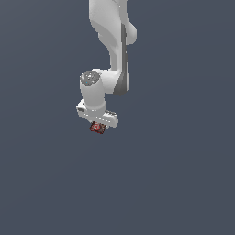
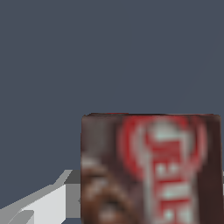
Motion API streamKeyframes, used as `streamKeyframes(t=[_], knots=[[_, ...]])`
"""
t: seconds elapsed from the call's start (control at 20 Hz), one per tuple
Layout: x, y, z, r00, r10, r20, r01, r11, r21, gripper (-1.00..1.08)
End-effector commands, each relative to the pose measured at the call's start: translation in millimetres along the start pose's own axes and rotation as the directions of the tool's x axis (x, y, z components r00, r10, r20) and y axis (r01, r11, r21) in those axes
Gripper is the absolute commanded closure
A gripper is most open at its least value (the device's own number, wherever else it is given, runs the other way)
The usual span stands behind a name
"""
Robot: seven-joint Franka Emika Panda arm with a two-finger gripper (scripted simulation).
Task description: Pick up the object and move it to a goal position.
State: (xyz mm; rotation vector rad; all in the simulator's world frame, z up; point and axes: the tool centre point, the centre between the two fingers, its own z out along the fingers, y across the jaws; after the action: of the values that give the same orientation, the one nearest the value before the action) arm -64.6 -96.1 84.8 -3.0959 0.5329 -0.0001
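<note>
Small dark red box [image 1: 97,128] between the end effector [image 1: 98,125] fingers — mid-air

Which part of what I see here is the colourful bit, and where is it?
Only the small dark red box with white lettering, tucked under the white gripper; arm and background are plain.

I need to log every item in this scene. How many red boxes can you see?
1. The red box sits right under the white gripper in the exterior view; the wrist view shows the same box close up. More could be hidden behind the arm.
</note>
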Motion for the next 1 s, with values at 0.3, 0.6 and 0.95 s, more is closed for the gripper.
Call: streamKeyframes(t=[0.3, 0.6, 0.95], knots=[[30, 2, -79, 1.000, 0.001, 0.000, -0.001, 1.000, -0.001, 1.08], [53, 2, -136, 1.000, 0.001, 0.000, -0.001, 1.000, -0.001, 1.08], [78, 3, -199, 1.000, 0.001, 0.000, -0.001, 1.000, -0.002, 1.08]])
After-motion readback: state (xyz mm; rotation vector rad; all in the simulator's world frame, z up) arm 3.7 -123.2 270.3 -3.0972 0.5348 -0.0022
